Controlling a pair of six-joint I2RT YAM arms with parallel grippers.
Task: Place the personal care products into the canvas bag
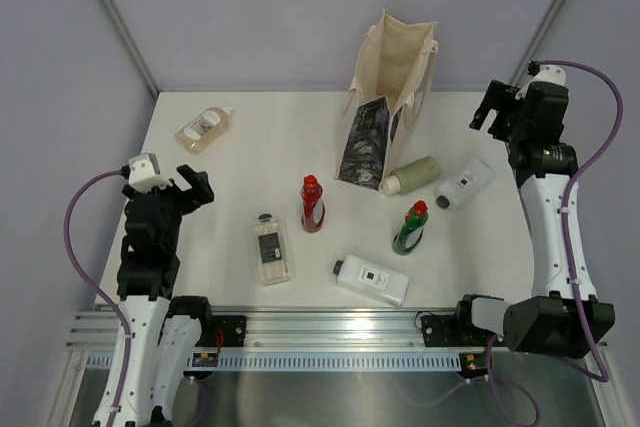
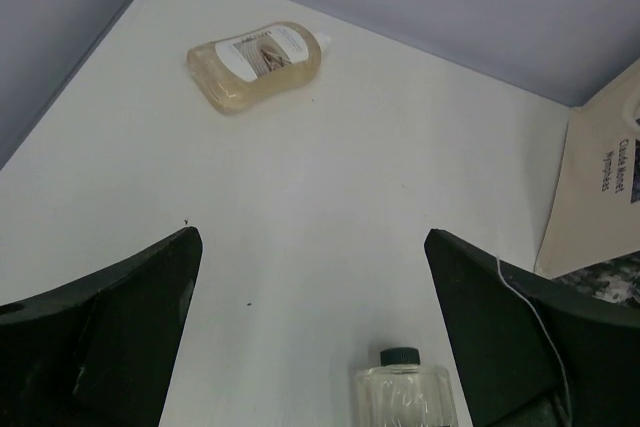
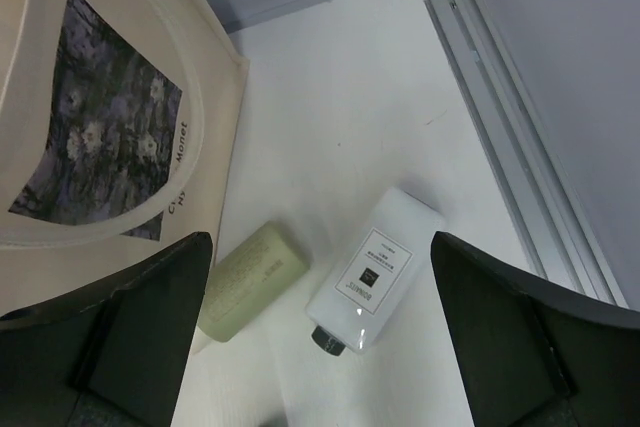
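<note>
Opening step: left gripper (image 2: 312, 247) and right gripper (image 3: 320, 242) hovering wide open, gripping nothing. Next move probably calling for right-arm descent onto white bottle (image 3: 375, 272) near canvas bag (image 1: 392, 67).

Your left arm (image 1: 148, 247) rises upright from its base, and your left gripper (image 1: 197, 187) is spread wide and holds nothing. Your right arm (image 1: 548, 217) stretches far forward, and your right gripper (image 1: 488, 107) gapes just as wide, also empty.
</note>
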